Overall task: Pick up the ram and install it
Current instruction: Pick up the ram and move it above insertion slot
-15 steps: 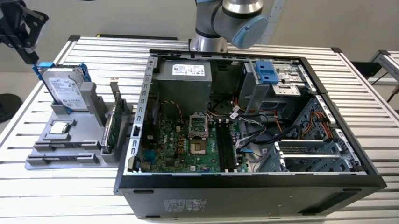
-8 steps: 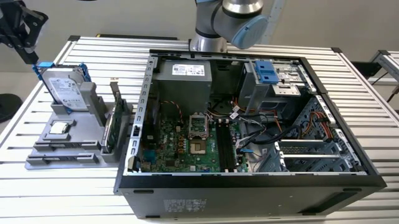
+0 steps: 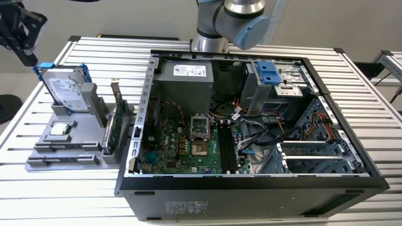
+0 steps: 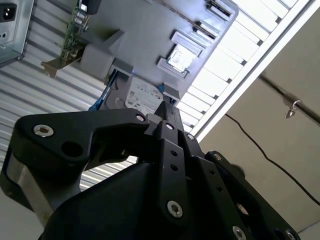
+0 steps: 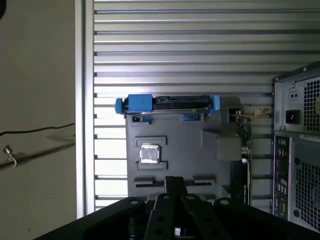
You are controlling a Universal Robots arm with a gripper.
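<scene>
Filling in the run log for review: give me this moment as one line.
gripper: shut, empty, above gray holder | ram: edge-on in holder beside green card, untouched | PC case: open

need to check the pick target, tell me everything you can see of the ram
The ram is a slim, long dark green strip, seen edge-on, standing on its long edge in a slot of the grey holder, at the front. Only the holder touches it. The hand hangs apart from it, holding nothing.
</scene>
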